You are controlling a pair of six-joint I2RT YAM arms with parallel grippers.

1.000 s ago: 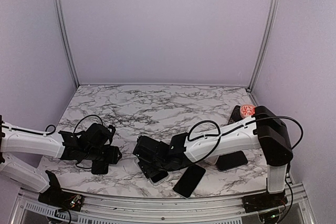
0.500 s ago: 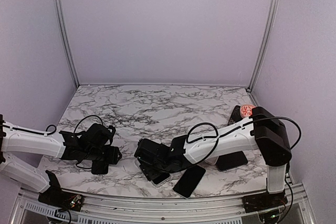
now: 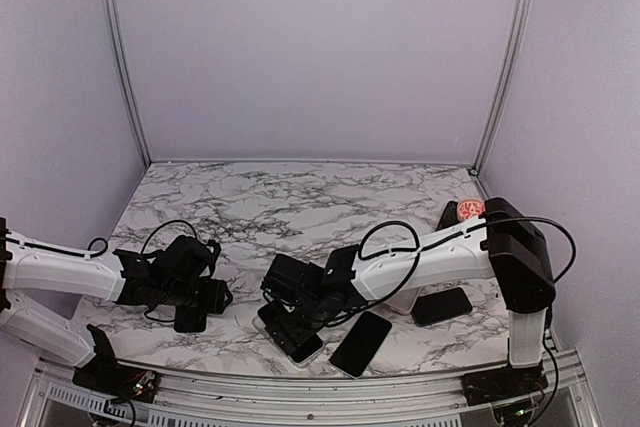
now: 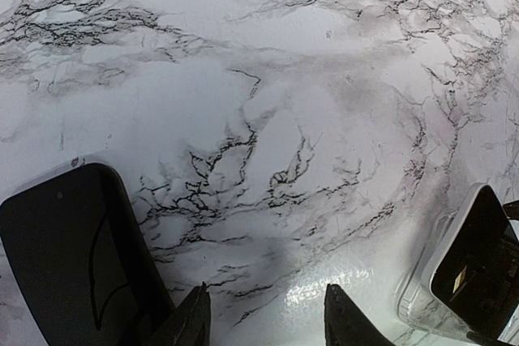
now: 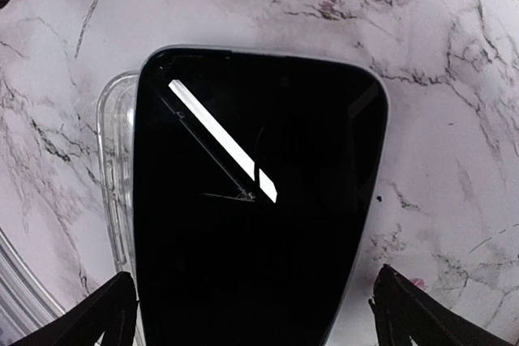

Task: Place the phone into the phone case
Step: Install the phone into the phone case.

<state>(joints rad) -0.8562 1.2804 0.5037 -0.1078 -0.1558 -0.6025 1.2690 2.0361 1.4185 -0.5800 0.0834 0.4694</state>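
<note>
Two pincers are showing, both spread and empty. The right pincer (image 5: pixel 254 275) is hovering right over the phone (image 5: pixel 251 200), fingers (image 5: pixel 105 322) straddling its near end; the phone is lying screen-up on the clear case (image 5: pixel 113 200) on the table (image 5: pixel 454 79), long axis running straight away between them. The left pincer (image 4: pixel 266 291) is sitting well aside, so the right arm is nearer.

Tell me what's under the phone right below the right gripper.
A clear case lies under the phone; its rim shows along one long edge of the phone. The rest of the case is covered, so whether the phone is fully seated cannot be told.
</note>
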